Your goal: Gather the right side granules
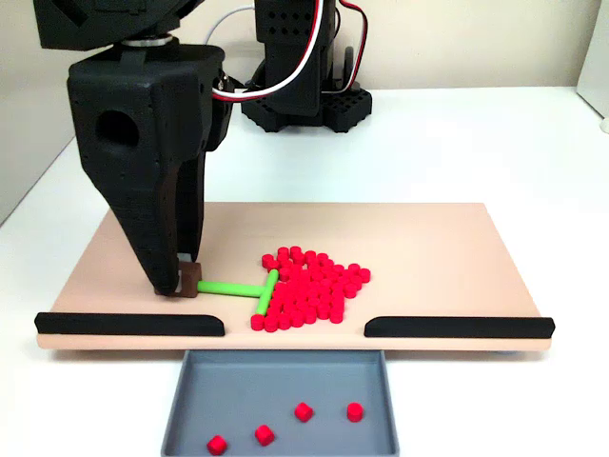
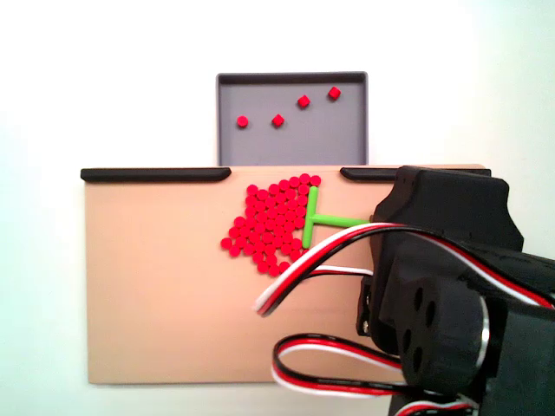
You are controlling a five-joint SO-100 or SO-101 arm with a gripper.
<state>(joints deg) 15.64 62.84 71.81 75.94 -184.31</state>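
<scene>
The red granules (image 1: 309,286) lie packed together on the tan board (image 1: 428,248), just behind the gap between the two black rails. The crossbar of a green T-shaped tool (image 1: 249,289) rests against the pile's left edge in a fixed view. My gripper (image 1: 181,284) points down at the board's left and is shut on the brown block (image 1: 194,281) at the tool's stem end. From the opposite fixed view, the granules (image 2: 269,227) sit left of the green tool (image 2: 312,217), and the arm's body (image 2: 451,260) hides the fingertips.
A grey tray (image 1: 281,367) sits below the gap in the board's front edge and holds several loose granules (image 1: 304,411). Black rails (image 1: 128,324) (image 1: 457,327) line the front edge on both sides. The arm's base (image 1: 295,86) stands behind the board.
</scene>
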